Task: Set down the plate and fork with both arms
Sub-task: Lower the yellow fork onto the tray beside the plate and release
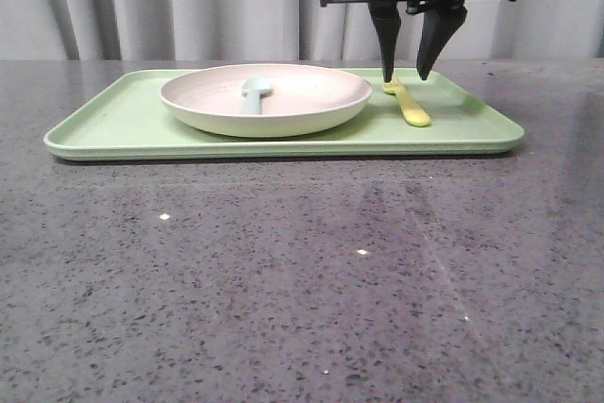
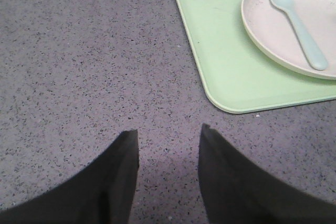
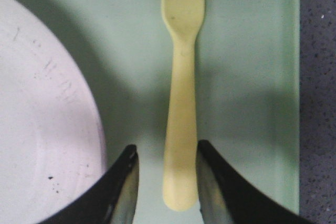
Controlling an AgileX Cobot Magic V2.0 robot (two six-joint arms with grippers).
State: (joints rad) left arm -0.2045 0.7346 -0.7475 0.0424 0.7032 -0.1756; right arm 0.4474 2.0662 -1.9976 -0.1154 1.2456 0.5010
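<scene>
My right claw (image 1: 404, 76) is hanging straight down over the right part of the tray (image 1: 132, 125), fingers parted narrowly, tips just above the tray floor. The fork (image 1: 408, 104) is lying flat on the tray, and in the front view its far end is sitting between my two fingertips while the near end is pointing toward 5 o'clock, away from them. From the right wrist camera the fork (image 3: 181, 93) is running lengthwise through the gap, handle end between the fingers (image 3: 118, 192), tines at the far end. A thin strip of green is showing on each side of the handle, so I am not gripping it; I am straddling it, jaws apart.

The plate (image 1: 269, 101) is sitting on the tray just beside the fork, at the fork's 9 o'clock in the front view, near the tray's middle. A narrow band of tray is separating the two. A pale blue spoon (image 1: 253, 93) is lying inside the plate, bowl end toward the back.

My left claw (image 2: 168, 132) is not showing in the front view. Its own camera is showing both fingers spread over bare speckled grey table (image 2: 79, 51), nothing between them. A rounded corner of the tray (image 2: 220, 61) is lying ahead, at about 1 o'clock from the fingertips, apart from them, with the plate (image 2: 262, 24) and spoon (image 2: 299, 24) on it.

The tray is resting flat on the table (image 1: 283, 280).
</scene>
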